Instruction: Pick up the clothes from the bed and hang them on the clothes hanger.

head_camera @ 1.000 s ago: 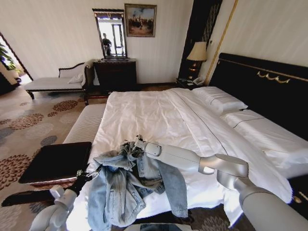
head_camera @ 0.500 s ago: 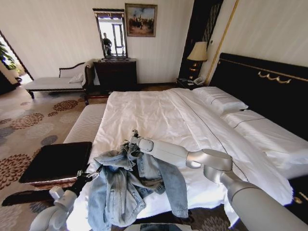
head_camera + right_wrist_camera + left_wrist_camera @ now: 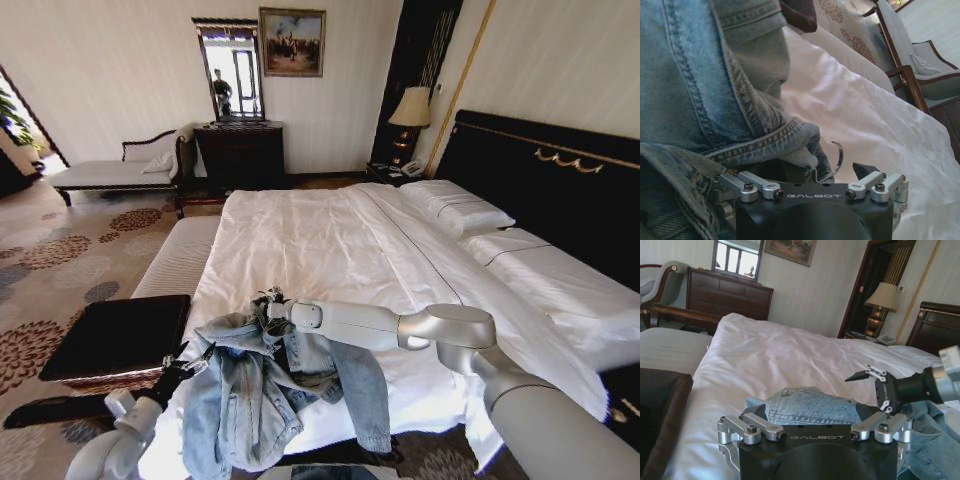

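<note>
Lying crumpled on the bed's (image 3: 330, 240) smooth white sheet, the faded denim clothes (image 3: 265, 385) touch the right gripper (image 3: 268, 303), jaws parted; left gripper (image 3: 188, 362) open.

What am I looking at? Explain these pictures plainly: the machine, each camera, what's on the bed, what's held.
It is a wheeled robot with two arms that end in grippers. One picture comes from a camera on its head, looking down at the bed. The other two come from cameras on its wrists. A denim jacket lies crumpled at the bed's foot. The right gripper, fingers open, sits at the jacket's collar beside a silver hook. The left gripper is at the jacket's edge. The jacket is not yet lifted.
</note>
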Robot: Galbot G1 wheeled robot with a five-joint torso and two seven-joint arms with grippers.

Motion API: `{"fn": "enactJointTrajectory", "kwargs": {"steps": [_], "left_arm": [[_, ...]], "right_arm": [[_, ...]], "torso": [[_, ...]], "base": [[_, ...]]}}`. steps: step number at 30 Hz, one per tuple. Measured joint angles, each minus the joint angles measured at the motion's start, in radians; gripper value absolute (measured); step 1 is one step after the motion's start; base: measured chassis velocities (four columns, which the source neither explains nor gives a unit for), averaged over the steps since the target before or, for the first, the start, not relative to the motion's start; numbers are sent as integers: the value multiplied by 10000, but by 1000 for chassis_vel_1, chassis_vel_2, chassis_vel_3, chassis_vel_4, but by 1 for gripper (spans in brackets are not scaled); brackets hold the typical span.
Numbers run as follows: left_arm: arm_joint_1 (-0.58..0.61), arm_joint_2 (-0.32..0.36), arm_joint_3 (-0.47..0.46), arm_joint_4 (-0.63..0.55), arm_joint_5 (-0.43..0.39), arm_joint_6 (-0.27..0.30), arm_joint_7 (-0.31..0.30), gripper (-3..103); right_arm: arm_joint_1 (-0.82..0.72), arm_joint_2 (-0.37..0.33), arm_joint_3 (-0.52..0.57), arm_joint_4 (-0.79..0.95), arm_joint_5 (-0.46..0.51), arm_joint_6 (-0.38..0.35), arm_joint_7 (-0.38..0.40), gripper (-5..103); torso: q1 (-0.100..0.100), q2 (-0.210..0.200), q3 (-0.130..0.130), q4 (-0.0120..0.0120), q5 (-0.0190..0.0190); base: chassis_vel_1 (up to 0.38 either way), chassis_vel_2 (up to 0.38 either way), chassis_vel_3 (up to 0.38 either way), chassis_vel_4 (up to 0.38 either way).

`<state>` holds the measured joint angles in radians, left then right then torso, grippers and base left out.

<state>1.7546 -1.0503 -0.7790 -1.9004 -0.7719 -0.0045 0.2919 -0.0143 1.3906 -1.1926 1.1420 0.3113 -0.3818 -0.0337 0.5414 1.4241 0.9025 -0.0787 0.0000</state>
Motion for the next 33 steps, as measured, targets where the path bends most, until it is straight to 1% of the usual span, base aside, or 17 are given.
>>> {"fn": "enactJointTrajectory", "kwargs": {"steps": [1, 2, 4, 5, 6, 10, 11, 12, 14, 18, 21, 22, 24, 25, 26, 27, 33], "left_arm": [[21, -26, 5, -16, 1, -5, 3, 100], [21, -26, 5, -16, 1, -5, 3, 100], [58, -66, 6, -79, 4, -8, 13, 100], [126, -96, 6, -150, 25, -20, 36, 100], [126, -96, 6, -150, 25, -20, 36, 100], [206, -100, -34, -176, 14, -90, 67, 100], [215, -100, -44, -175, 5, -102, 69, 100], [215, -100, -44, -175, 5, -102, 69, 100], [238, -111, -52, -173, -4, -122, 72, 100], [243, -149, -53, -182, -13, -124, 72, 100], [250, -155, -54, -204, -59, -131, 73, 100], [229, -155, -57, -202, -92, -138, 72, 100], [219, -155, -57, -198, -99, -142, 71, 100], [179, -155, -58, -186, -124, -143, 66, 100], [146, -154, -33, -186, -132, -143, 60, 100], [146, -152, -32, -192, -159, -142, 55, 100], [187, -135, -62, -199, -198, -140, 50, 100]], "right_arm": [[-109, 281, -45, -556, -293, 99, -37, 100], [-109, 281, -45, -556, -293, 99, -37, 100], [-235, 711, -52, -1375, -588, 200, -25, 100], [-311, 1149, -49, -2173, -721, 254, -42, 100], [-311, 1149, -49, -2173, -721, 254, -42, 100], [-372, 1992, -174, -3604, -1084, 517, -181, 100], [-436, 2131, -128, -3886, -1186, 530, -134, 100], [-436, 2131, -128, -3886, -1186, 530, -134, 100], [-620, 2237, 109, -4810, -1532, 620, 39, 100], [-802, 2235, 675, -5479, -2065, 697, 374, 100], [-901, 2234, 1100, -5500, -2306, 654, 688, 100], [-987, 2225, 1455, -5544, -2512, 658, 958, 100], [-1016, 2220, 1562, -5547, -2555, 661, 1045, 100], [-1121, 2208, 1938, -5499, -2651, 662, 1336, 100], [-1282, 2196, 2606, -4925, -2941, 583, 1912, 100], [-1296, 2194, 2723, -4675, -2985, 522, 2055, 100], [-1281, 2185, 2806, -4578, -3077, 517, 2159, 100]], "torso": [[0, 0, 0, 1, 0], [0, 0, 0, 1, 0], [0, 0, 0, 0, -1], [1, -1, 1, 1, -1], [1, -1, 1, 1, -1], [1, 0, 0, 0, -1], [0, 0, 0, 4, 0], [0, 0, 0, 4, 0], [0, -1, 1, 8, 0], [0, 0, 0, -3, -2], [1, 0, 1, -2, 1], [2, -1, 2, 0, 1], [2, -1, 2, -1, 0], [2, -1, 1, -3, -1], [1, 0, 1, -3, -2], [0, 0, 1, -1, -1], [1, 0, 1, -1, -2]], "base": [[0, 0, 0, 0], [0, 0, 0, 0], [0, 0, 0, 0], [0, 0, 0, 0], [0, 0, 0, 0], [0, 0, 0, 0], [0, 0, 0, 0], [0, 0, 0, 0], [0, 0, 0, 0], [0, 0, 0, 0], [0, 0, 0, 0], [0, 0, 0, 0], [0, 0, 0, 0], [0, 0, 0, 0], [0, 0, 0, 0], [0, 0, 0, 0], [0, 0, 0, 0]]}}
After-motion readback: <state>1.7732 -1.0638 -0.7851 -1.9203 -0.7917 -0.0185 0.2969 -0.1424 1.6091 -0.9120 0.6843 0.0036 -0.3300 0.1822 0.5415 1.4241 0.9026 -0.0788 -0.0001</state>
